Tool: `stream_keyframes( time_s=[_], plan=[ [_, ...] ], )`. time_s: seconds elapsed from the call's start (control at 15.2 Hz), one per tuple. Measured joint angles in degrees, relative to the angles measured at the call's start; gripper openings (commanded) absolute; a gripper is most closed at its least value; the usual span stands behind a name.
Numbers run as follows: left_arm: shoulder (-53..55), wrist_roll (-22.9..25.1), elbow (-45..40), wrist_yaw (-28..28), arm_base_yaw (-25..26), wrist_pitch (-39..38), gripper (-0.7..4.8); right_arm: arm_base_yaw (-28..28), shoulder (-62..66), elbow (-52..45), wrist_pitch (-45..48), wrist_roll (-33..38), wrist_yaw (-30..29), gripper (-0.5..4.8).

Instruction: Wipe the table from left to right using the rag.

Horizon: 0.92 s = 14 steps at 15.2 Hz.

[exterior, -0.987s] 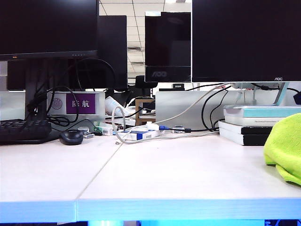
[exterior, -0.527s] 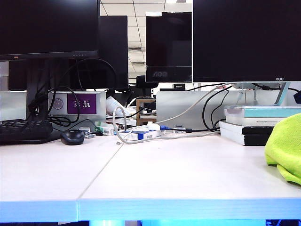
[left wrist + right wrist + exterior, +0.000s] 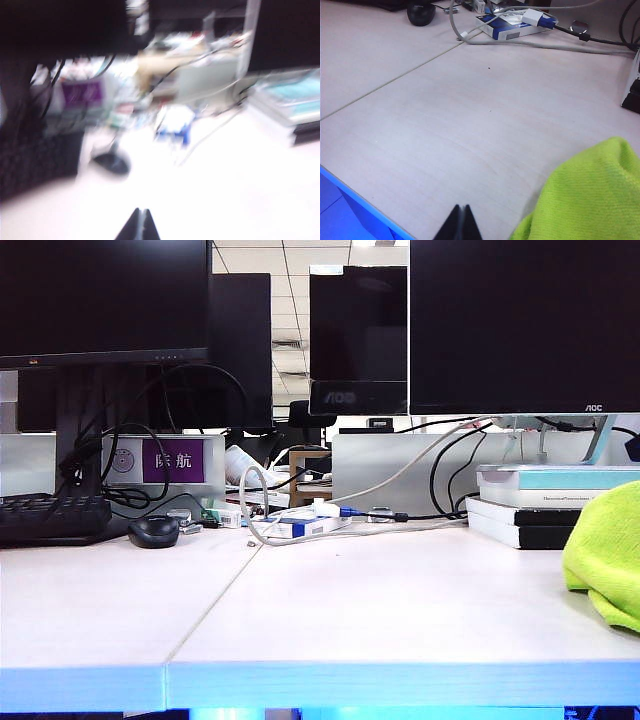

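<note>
Black right hand [image 3: 460, 220]: fingertips pressed together with nothing between them, poised over the front part of the worktop, just beside the rag; seen only in the right wrist view.
Left hand [image 3: 138, 224]: dark fingertips also closed together and holding nothing, above the white surface; its wrist view is blurred.
Rag [image 3: 585, 195]: fuzzy lime yellow-green microfibre cloth, bunched in a lump on the right end of the worktop, near the front edge.
Worktop [image 3: 380, 610]: wide flat white desk surface, a thin seam between two panels running back from the pale front edge.
Exterior view: neither arm appears; the rag [image 3: 605, 555] sits at the right border, partly cut off.
Black computer mouse [image 3: 153, 531]: at the back left, beside a dark keyboard [image 3: 50, 515].
Stacked books [image 3: 545, 502]: behind the rag, under a large dark monitor [image 3: 520, 325].
</note>
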Motion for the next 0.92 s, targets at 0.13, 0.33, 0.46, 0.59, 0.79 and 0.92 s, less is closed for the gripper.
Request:
stream_keyframes(
  time_s=[0.13, 0.33, 0.46, 0.59, 0.79, 0.92],
  plan=[
    [-2.6, -0.9, -7.8, -0.3, -0.1, 1.4, -0.06, 0.0, 0.0, 0.0, -0.1, 0.0, 0.0, -0.05],
    [-6.9, -6.9, -20.3, -0.9, -0.1, 8.7, -0.06, 0.0, 0.0, 0.0, -0.1, 0.0, 0.0, -0.05],
    [-12.8, -6.7, -24.5, -1.3, 3.0, 9.7, -0.06, 0.0, 0.0, 0.0, -0.1, 0.0, 0.0, -0.05],
    [-16.4, -6.6, -26.2, -1.1, 6.0, 9.7, -0.06, 0.0, 0.0, 0.0, -0.1, 0.0, 0.0, -0.05],
    [-16.1, -4.1, -34.1, -3.3, 16.0, 10.5, -0.06, 0.0, 0.0, 0.0, -0.2, 0.0, -0.1, -0.05],
    [-16.2, -0.3, -34.2, -5.6, 15.9, 11.0, -0.06, 0.0, 0.0, 0.0, -0.2, 0.0, 0.0, -0.05]
  ],
)
